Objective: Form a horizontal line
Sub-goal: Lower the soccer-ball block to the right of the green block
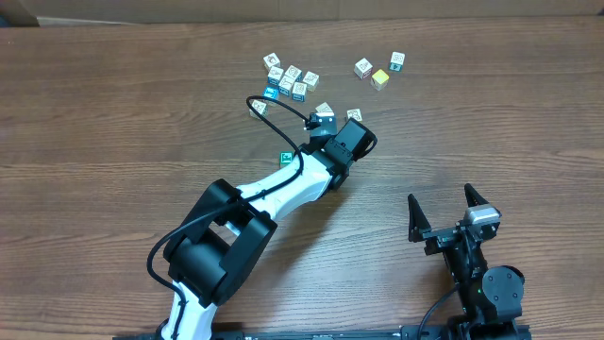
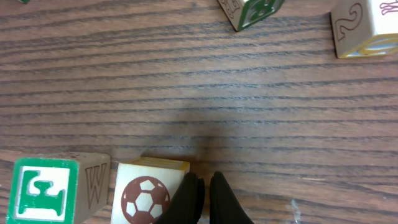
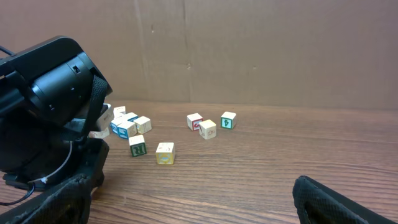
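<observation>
Wooden table (image 1: 113, 113), dark brown grain, evenly lit, lying beneath the jaws of the right gripper (image 1: 443, 210); a plain brown board wall (image 3: 261, 50) stands ahead of them.

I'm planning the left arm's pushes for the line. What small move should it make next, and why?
Probably nudge the soccer-ball block sideways against the green-faced block: the left gripper is shut beside it, and a thin gap separates the two.
</observation>
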Tool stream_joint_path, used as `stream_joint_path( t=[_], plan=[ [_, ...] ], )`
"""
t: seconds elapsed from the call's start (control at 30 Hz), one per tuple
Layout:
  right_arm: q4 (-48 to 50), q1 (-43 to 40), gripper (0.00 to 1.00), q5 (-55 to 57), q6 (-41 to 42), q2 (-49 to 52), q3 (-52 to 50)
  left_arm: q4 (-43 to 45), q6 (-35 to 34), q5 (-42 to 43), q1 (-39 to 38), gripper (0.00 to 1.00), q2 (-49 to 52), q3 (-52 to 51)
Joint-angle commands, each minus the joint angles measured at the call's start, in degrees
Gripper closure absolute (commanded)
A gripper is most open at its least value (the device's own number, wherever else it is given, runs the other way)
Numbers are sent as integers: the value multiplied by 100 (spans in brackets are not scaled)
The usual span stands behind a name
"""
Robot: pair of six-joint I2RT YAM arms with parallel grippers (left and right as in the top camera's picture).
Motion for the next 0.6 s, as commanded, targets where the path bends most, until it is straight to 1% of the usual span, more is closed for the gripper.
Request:
stream_joint_path(
  t=[0.0, 0.57],
  plan=[
    [13, -9, 0, 33, -22, -68, -61, -20, -127, -221, 11, 96, -63, -44],
    [15, -9, 0, 33, -22, -68, -61, -66, -79, -411, 13, 96, -63, -44]
  ],
)
